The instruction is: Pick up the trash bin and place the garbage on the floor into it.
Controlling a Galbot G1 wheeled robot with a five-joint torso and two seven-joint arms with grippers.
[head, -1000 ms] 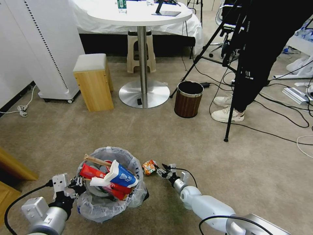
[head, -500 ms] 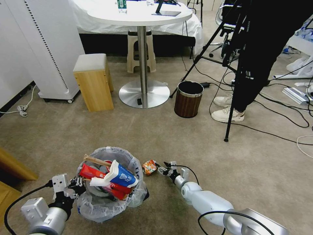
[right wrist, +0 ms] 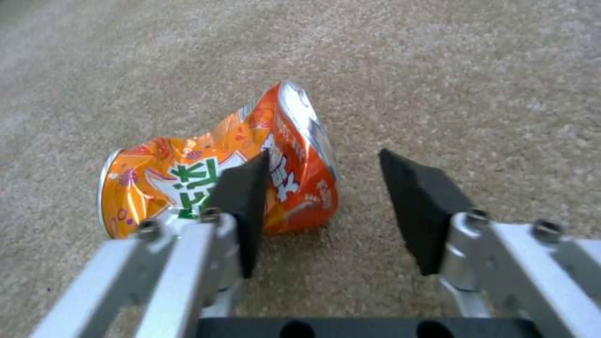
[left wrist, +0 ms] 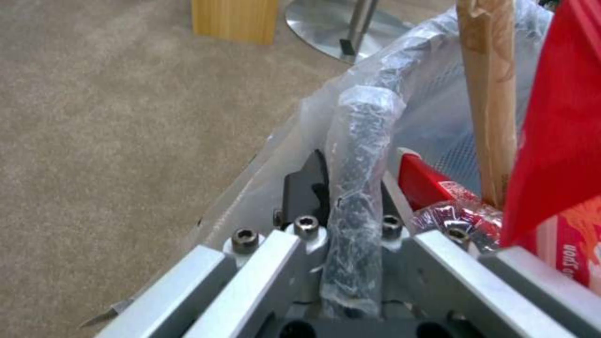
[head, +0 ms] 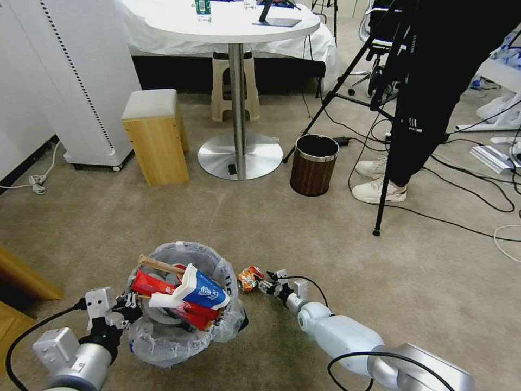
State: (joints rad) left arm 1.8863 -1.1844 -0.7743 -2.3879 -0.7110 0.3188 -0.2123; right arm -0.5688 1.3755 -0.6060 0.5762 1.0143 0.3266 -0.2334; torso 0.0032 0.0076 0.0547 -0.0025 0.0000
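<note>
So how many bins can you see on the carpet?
2. The trash bin with the white bag sits near the robot, its rim gripped by the left gripper. The brown wood-grain bin stands farther off, by the round table's base.

Bright, even room light — soft shadows only, one pooled beneath the trash bin (head: 182, 304) beside the left gripper (head: 128, 311). The crushed can (right wrist: 219, 176) ahead of the right gripper (right wrist: 326, 206) glints faintly — carpet beyond it blurs. Straight edges bow toward the head view's borders.
</note>
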